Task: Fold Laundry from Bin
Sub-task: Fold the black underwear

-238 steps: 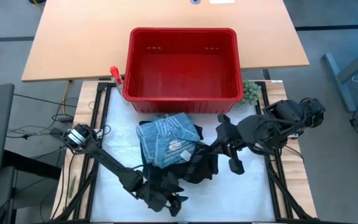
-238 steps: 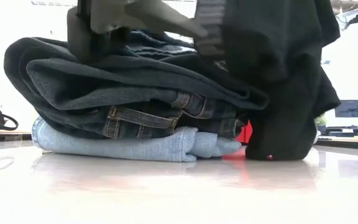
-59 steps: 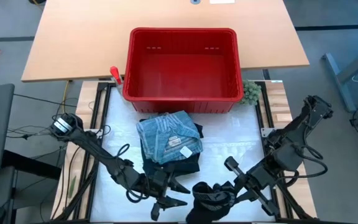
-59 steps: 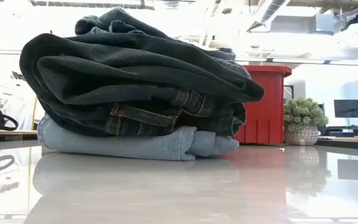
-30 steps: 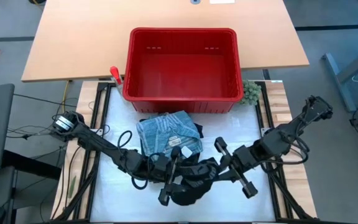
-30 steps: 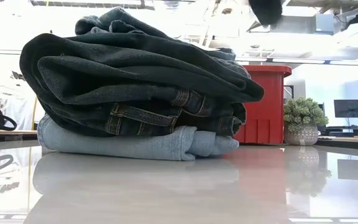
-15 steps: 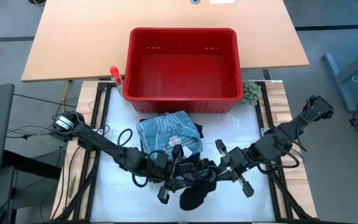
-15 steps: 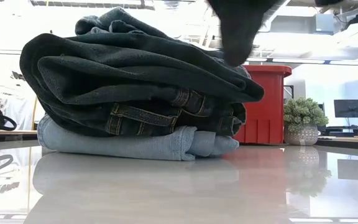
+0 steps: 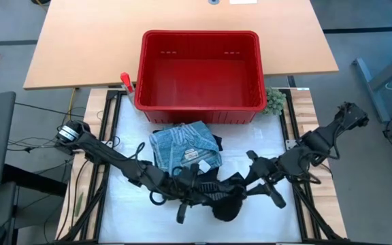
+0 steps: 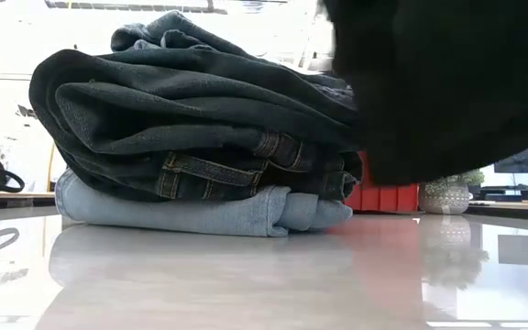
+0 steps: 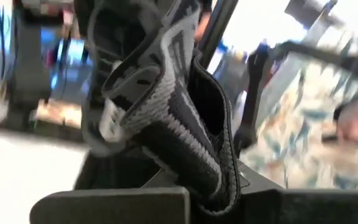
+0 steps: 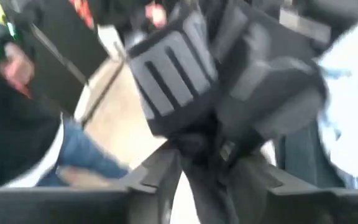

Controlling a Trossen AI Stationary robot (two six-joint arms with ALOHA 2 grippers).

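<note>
The left gripper (image 9: 197, 192) is clamped on a black garment (image 9: 224, 201) just in front of the folded stack (image 9: 184, 153). The right gripper (image 9: 250, 182) meets that cloth from the other side — its hold I cannot tell. Only the low view shows the stack's layers (image 10: 200, 147), denim over pale blue. The red bin (image 9: 199, 68) sits behind the stack on the desk (image 9: 264, 146).

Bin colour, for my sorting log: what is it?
Red; the bin shows best in the high view.
</note>
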